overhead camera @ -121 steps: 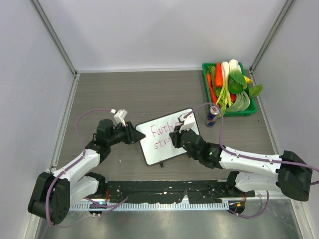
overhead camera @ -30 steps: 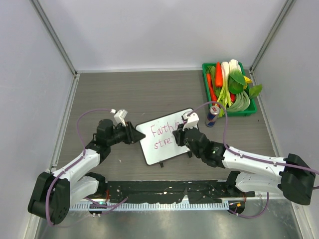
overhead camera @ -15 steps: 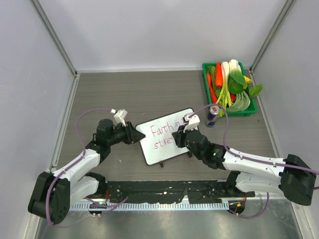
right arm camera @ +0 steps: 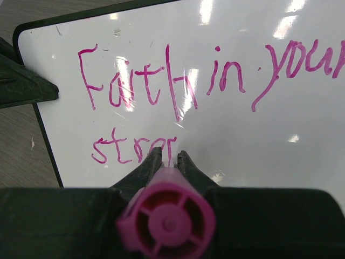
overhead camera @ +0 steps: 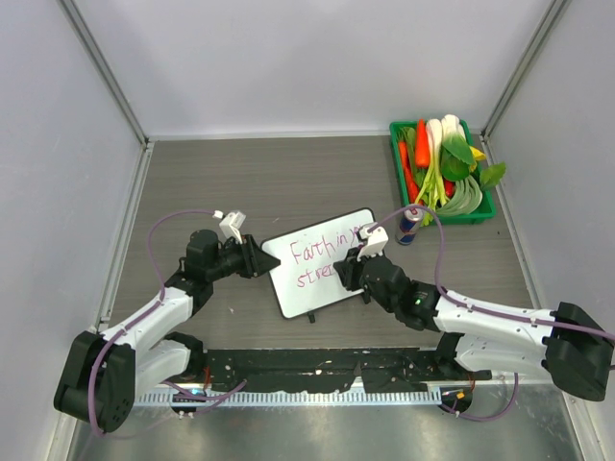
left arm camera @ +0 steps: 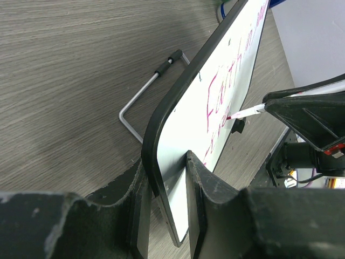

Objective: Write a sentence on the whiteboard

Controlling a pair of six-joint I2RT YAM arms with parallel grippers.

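The whiteboard [overhead camera: 317, 264] stands tilted near the table's front middle. My left gripper [overhead camera: 259, 259] is shut on its left edge; the left wrist view shows the dark edge [left arm camera: 161, 129] clamped between the fingers [left arm camera: 202, 183]. My right gripper [overhead camera: 348, 274] is shut on a pink marker [right arm camera: 167, 216] with its tip at the board. The sentence [right arm camera: 183, 81] reads "Faith in your" on the upper line and "stren" [right arm camera: 132, 148] on the lower line, in pink.
A green tray [overhead camera: 399, 168] of vegetables sits at the back right, with a small can [overhead camera: 410, 223] just in front of it. The board's wire stand [left arm camera: 145, 97] rests on the wood table behind the board.
My right gripper has crept rightward along the lower line and more pink letters have appeared there. The left gripper and the board have stayed still.
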